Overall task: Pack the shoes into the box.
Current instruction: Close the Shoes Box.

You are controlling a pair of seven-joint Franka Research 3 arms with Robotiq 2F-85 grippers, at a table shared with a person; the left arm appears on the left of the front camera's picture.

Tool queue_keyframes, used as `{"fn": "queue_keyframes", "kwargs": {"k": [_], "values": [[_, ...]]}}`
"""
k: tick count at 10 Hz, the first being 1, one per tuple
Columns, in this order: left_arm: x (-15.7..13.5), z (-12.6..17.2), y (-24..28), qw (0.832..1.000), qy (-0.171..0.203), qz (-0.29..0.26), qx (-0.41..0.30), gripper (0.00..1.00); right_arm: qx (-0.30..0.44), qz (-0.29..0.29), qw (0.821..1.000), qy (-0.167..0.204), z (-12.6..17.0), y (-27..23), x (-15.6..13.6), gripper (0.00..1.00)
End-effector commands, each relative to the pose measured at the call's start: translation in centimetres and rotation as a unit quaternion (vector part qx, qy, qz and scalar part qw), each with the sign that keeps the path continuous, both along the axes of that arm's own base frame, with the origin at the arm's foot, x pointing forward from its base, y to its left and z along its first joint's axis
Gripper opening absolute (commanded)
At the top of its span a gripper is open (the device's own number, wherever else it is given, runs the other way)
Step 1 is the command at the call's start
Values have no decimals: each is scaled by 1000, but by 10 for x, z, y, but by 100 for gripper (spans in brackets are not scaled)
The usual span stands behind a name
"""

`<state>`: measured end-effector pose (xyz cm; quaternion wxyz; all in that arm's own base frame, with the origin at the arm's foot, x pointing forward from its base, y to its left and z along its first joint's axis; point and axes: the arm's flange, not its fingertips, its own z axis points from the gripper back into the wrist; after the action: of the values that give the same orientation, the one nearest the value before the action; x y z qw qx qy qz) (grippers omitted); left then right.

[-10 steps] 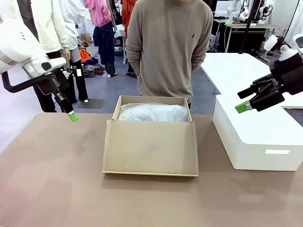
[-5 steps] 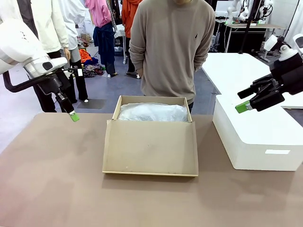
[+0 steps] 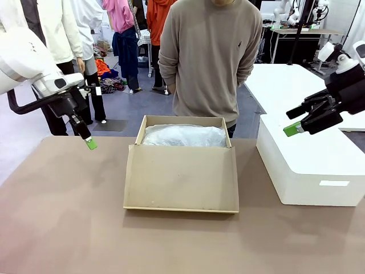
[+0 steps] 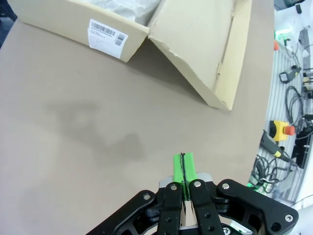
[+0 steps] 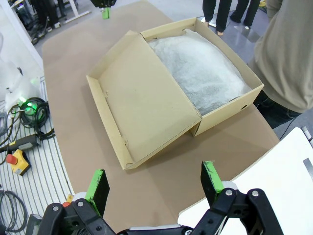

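Left of the box, the shut, empty left fingers edge slightly nearer it; right fingers stay spread, empty; packing seemingly well along.

Left pincer pressed closed, right pincer spread wide, both apparently raised.
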<state>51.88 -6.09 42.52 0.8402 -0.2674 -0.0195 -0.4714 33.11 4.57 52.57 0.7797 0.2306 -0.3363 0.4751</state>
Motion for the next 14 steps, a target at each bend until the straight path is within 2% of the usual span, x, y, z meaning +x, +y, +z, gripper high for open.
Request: {"fn": "queue_keyframes", "kwargs": {"k": [1, 4, 9, 14], "values": [[21, -12, 2, 1000, 7, -14, -19, 0, 16, 13, 1000, -10, 0, 0, 3, 100], [39, -41, 1, 998, 14, -39, -56, 0, 16, 13, 1000, -10, 0, 0, 3, 100], [47, -81, -18, 995, 26, -44, -85, 0, 16, 13, 1000, -10, 0, 0, 3, 100], [44, -85, -22, 996, 36, -44, -71, 0, 16, 13, 1000, -10, 0, 0, 3, 100]]}}
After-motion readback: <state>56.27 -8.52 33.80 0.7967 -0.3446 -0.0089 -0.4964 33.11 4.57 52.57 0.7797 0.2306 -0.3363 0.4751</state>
